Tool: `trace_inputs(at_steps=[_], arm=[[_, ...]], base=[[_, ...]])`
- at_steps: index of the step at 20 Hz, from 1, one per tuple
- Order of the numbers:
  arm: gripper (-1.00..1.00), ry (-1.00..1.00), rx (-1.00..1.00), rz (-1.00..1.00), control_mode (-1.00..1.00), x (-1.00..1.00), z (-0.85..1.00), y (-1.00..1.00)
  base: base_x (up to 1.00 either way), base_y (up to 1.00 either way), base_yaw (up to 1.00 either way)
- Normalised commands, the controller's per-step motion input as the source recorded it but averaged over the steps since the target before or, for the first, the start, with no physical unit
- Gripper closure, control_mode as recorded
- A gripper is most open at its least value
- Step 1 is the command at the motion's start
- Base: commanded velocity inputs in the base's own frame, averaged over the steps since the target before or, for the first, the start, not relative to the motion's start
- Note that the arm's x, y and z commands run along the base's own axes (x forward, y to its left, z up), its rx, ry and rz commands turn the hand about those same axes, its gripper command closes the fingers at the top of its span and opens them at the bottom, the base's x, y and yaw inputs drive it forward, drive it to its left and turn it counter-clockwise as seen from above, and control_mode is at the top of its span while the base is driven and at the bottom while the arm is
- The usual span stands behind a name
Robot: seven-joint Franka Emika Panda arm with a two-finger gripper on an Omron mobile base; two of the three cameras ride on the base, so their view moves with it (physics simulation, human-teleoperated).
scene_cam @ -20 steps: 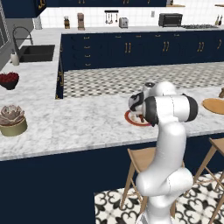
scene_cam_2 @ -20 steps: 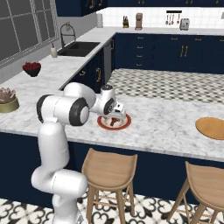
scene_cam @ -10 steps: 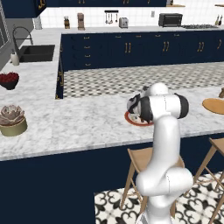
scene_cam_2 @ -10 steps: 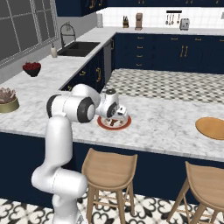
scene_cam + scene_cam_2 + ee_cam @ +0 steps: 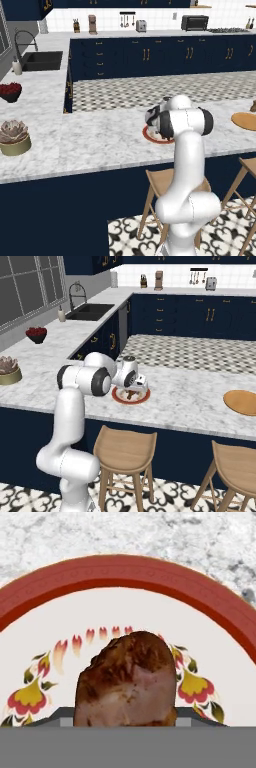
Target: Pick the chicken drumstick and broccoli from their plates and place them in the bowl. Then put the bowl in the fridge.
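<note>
The chicken drumstick (image 5: 127, 682) lies on the white plate with the wide red rim (image 5: 125, 574), thick end toward the camera. My gripper (image 5: 125, 718) is down over this plate, and a finger presses each flank of the drumstick. From the right base view, the gripper (image 5: 134, 390) hangs low over the red-rimmed plate (image 5: 120, 399) with the drumstick (image 5: 131, 395) under it. In the left base view the arm covers most of that plate (image 5: 149, 136). The plain tan plate (image 5: 242, 402) lies far to the right on the counter. Broccoli and fridge are out of view.
Wooden stools (image 5: 125, 448) stand under the counter's front edge. A potted succulent (image 5: 14, 137) and a dark bowl of red fruit (image 5: 10, 91) sit on the left counter, with the sink (image 5: 40, 60) beyond them. The tan plate (image 5: 245, 120) is near the right edge.
The hand has lowered onto the red-rimmed plate and the fingers have drawn in from wide open against the drumstick. The plate and drumstick have stayed in place.
</note>
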Motion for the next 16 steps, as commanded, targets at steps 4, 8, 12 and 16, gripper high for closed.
trace_inputs(at_steps=[4, 8, 12, 16], arm=[[1.0, -0.03, 0.05, 0.0, -1.0, -0.87, 0.35, 0.0], [1.0, -0.11, 0.0, 0.0, -1.0, -1.0, 0.69, 0.0], [1.0, -0.07, 0.0, 0.0, -1.0, -1.0, 0.65, 0.16], [1.0, -0.01, 0.0, 0.0, -1.0, -1.0, 0.6, 0.18]], base=[[0.0, 0.0, 0.0], [0.0, 0.0, 0.0], [0.0, 0.0, 0.0], [0.0, 0.0, 0.0]])
